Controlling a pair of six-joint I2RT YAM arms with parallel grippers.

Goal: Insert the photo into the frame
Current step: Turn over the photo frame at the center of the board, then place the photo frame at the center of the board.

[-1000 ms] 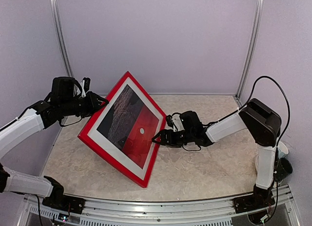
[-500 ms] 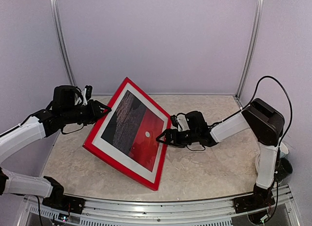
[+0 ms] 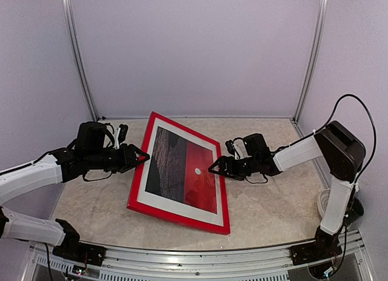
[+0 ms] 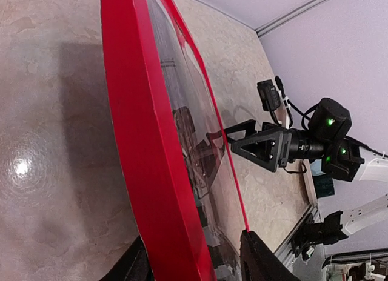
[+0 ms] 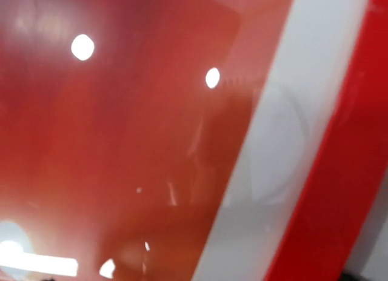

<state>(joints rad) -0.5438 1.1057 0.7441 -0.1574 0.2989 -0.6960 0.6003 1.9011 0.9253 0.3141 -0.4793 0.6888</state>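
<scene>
Frame point(image 3: 182, 217), photo point(image 3: 188, 172) inside, is being lowered but still tilted, its left side well above the surface point(image 3: 273, 208); my left fingers point(image 4: 260, 263) parted astride its left edge; right fingers point(image 4: 279, 151) wide at its right; I judge placement not yet done.

Beige marbled tabletop point(image 3: 273, 208) noted. A large red-faced rectangular picture frame point(image 3: 182, 217) is held tilted over it, left of centre, skewed to the table edges.
</scene>
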